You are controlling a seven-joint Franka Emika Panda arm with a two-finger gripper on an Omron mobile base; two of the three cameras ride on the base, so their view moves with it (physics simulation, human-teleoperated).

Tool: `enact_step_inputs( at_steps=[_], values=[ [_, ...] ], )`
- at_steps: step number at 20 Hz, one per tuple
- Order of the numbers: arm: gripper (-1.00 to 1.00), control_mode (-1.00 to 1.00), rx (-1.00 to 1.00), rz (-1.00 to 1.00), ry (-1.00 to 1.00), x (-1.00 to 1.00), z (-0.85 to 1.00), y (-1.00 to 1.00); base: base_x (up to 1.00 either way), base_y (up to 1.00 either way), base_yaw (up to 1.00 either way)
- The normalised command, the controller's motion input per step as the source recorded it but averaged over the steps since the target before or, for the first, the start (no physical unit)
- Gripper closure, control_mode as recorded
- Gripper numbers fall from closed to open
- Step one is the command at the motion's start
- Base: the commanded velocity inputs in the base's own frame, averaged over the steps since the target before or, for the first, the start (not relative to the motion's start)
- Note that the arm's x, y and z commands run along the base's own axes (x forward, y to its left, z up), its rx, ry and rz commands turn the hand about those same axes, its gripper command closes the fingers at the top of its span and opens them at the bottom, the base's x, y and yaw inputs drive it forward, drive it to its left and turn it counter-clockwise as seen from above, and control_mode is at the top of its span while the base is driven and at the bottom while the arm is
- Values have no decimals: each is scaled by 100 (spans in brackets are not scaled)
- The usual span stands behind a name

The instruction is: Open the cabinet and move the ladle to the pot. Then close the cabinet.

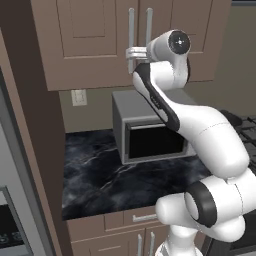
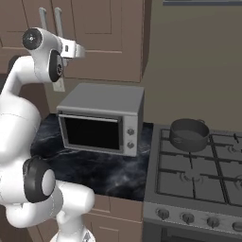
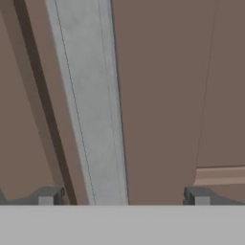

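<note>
**Jaws wide around cabinet handle – close before pulling**

Two-finger gripper (image 3: pixel 123 196) has jaws spread wide, dark tips either side of a long vertical silver bar handle (image 3: pixel 91 105) – nothing pinched yet. In the hand view the bar sits left of centre between the tips, nearer the left one; shift a touch to centre it so both pads land evenly.

From the left base view the gripper (image 1: pixel 131 53) is at the lower part of the right of the two handles on the brown recessed-panel wall cabinet (image 1: pixel 90 40), both doors shut. Which door that bar belongs to – judged the right door, so the pull should arc outward to the right around the hinge, not straight back, or the pads may slip off.

The small brown ladle is presumably behind the doors. Low round dark grey pot (image 2: pixel 189 133) sits on a rear burner of the grey gas stove (image 2: pixel 198 179), right of the silver microwave (image 2: pixel 101 118) – well apart from the cabinet
</note>
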Motion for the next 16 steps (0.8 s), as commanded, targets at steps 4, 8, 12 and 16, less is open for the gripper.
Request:
enact_step_inputs(
  at_steps=[4,8,12,16],
  values=[
    [100,-100,-1,-1,0,28,-31,-15,0,0,0],
    [100,-100,0,-8,-1,-1,-6,-72,0,0,0],
    [100,-100,0,-18,-2,-37,0,-100,0,0,0],
    [100,-100,0,-23,-12,-70,0,-100,0,0,0]
  ],
)
